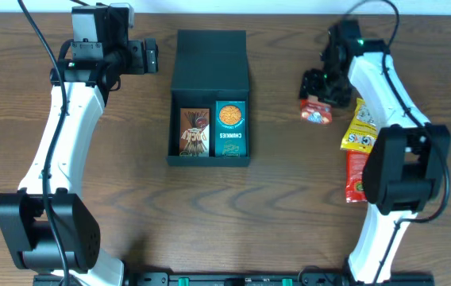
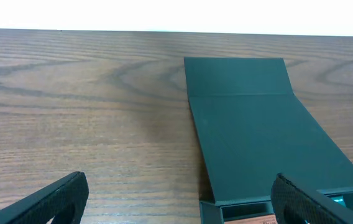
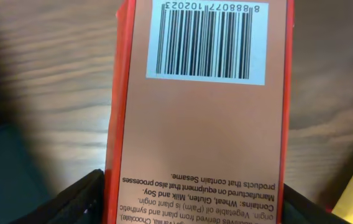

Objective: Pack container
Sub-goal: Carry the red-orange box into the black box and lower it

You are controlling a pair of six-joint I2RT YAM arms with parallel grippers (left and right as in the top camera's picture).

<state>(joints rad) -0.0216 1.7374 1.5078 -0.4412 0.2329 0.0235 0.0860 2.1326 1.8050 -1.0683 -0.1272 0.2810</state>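
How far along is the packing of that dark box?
A brown pack and a teal pack already sit in the open container. The right gripper looks closed on a red snack pack. A yellow pack and a long red pack lie outside, and the lid stands open.

My feed: dark teal container (image 1: 210, 59) on wood-grain brown bench (image 1: 289, 222); inside it, brown pack (image 1: 195, 131), teal pack (image 1: 230, 129); right of it, red carton (image 3: 201, 124), black-striped white barcode (image 3: 207, 40), yellow bag (image 1: 359, 127).
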